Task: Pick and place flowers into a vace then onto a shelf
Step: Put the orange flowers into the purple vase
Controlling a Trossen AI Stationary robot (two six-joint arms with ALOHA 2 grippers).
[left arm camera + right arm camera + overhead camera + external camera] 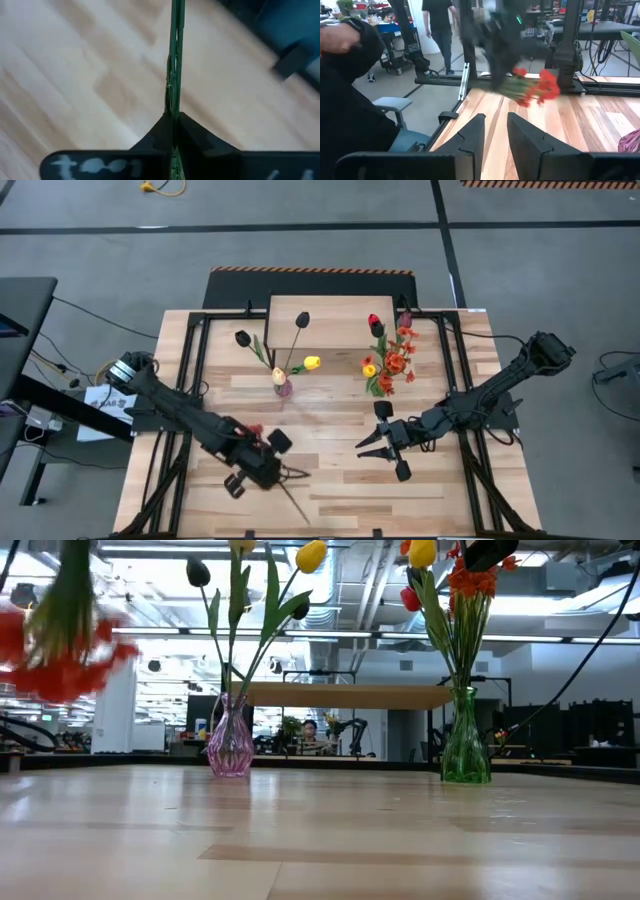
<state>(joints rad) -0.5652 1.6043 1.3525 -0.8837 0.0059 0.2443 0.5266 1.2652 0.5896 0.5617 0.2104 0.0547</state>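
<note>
Wood-plank table [330, 480], grey floor around. Left gripper [262, 463] pinching spray [532, 89] stem near left; right gripper [375, 447] fingers apart, empty. Person [440, 20] walking beyond.

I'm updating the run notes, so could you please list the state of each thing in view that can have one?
Left gripper: shut on red blossom spray's stem, near the table's front.
Right gripper: fingers apart, empty, waiting mid-table.
Pink vase: upright, holding tulips.
Green vase: upright, holding flowers.
Shelf: bare.
</note>
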